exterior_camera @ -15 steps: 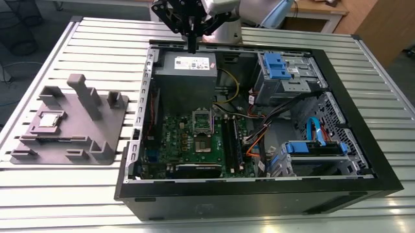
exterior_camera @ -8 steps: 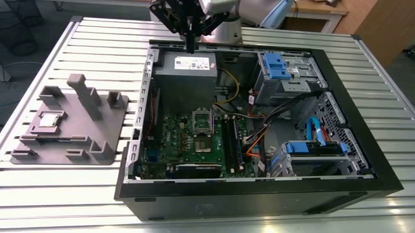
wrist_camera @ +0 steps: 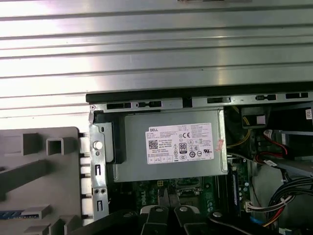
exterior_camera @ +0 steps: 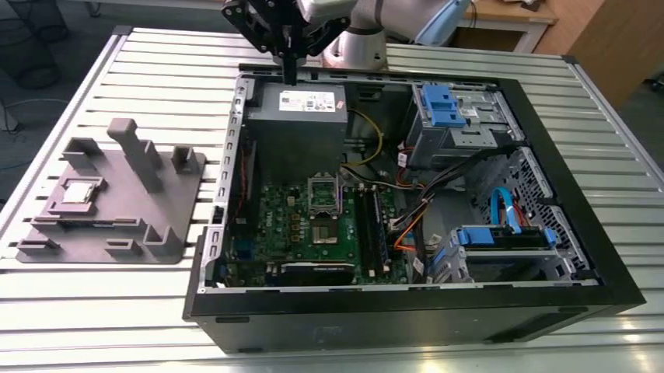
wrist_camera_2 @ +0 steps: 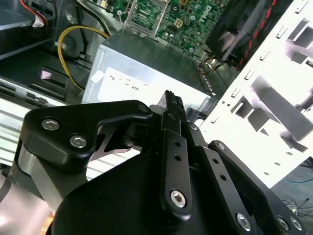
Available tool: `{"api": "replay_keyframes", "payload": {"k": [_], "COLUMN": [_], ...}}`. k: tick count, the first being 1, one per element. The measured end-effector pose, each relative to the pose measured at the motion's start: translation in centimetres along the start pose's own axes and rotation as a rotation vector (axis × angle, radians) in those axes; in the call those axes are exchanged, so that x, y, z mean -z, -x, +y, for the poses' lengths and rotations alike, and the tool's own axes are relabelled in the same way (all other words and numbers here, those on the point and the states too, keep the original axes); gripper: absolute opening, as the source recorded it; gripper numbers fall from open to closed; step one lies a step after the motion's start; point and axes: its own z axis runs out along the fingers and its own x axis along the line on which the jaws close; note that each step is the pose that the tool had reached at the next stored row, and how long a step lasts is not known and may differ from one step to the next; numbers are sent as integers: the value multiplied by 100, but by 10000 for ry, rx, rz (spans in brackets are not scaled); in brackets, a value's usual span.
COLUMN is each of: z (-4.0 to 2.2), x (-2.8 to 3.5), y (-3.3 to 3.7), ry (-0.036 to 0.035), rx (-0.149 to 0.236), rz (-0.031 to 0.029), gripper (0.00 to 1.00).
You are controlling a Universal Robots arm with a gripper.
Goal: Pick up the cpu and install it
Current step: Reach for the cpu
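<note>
- Gripper (wrist_camera_2: pixel 171 95) linkage sits right up against the lens in the second wrist view. The fingers (wrist_camera_2: pixel 174 110) are closed on each other with nothing between them (the exterior view agrees: one narrow black bar pointing down).
- In the exterior view the gripper hangs over the far rim of the open PC case (exterior_camera: pixel 415 299), toward the exterior view's left. Its tips are above the far edge of the power supply (exterior_camera: pixel 295 116) and touch nothing.
- The power supply is a grey metal box with a white label, lying flat in the case's far corner. A yellow cable (wrist_camera_2: pixel 66 54) loops just beside it.
- The green motherboard (exterior_camera: pixel 311 225) lies nearer the camera than the power supply. The socket (exterior_camera: pixel 323 198) is mid-board, with its metal frame visible.
- The cpu (exterior_camera: pixel 81 190) is outside the case. It lies flat, silvery top up, in a recess of the grey fixture (exterior_camera: pixel 176 210), well apart from the gripper.
- The fixture sits on the slatted metal worktop (exterior_camera: pixel 104 311), just beside the case wall on the exterior view's left. Several upright posts stand on it.
- Two blue drive caddies (exterior_camera: pixel 441 105) sit in the case on the exterior view's right, one far and one near, with bundled cables between them.
- In the first wrist view the camera looks straight down on the power supply label, with a fixture corner at the frame edge.
</note>
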Motion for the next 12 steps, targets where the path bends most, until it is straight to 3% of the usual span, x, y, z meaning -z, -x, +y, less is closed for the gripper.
{"api": "replay_keyframes", "payload": {"k": [12], "z": [-16], "x": [-1], "y": [-213], "ry": [1], "rx": [0], "rz": [-2], "gripper": [11]}}
